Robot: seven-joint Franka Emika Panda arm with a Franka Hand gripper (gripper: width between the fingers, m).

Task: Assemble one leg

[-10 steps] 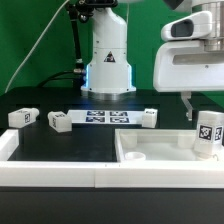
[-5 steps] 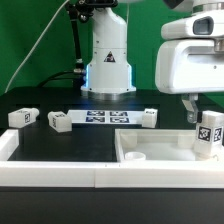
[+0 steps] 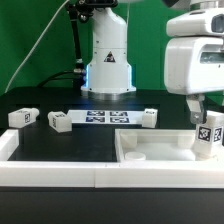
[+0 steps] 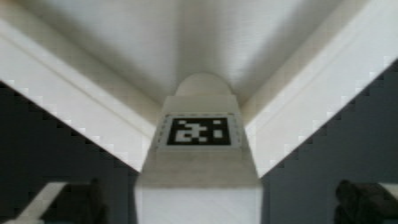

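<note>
- The leg (image 3: 208,137) is seen standing upright in a corner of the white panel (image 3: 150,157), at the exterior view's right.
- A black-and-white square tag is seen on the side of the leg in both views.
- In the wrist view, the leg (image 4: 199,150) is found in the middle, right where two raised rims of the white panel (image 4: 71,70) meet.
- The gripper (image 3: 203,112) is held over the top of the leg.
- The jaws are spread wide apart, and nothing is gripped.
- In the wrist view, the dark fingers (image 4: 68,200) are seen one on each side of the leg, and a gap is left on both sides.
- In the exterior view, one finger is seen just beside the top of the leg, on the exterior view's left of it; the other finger cannot be made out there.
- Three more legs are seen lying on the black table (image 3: 100,145), well apart from the panel corner: the first loose leg (image 3: 22,117), the second loose leg (image 3: 60,122) and the third loose leg (image 3: 148,117).
- The marker board (image 3: 105,117) is laid flat between the second loose leg and the third loose leg.
- The robot base (image 3: 108,60) is seen behind the marker board, white and tall.
</note>
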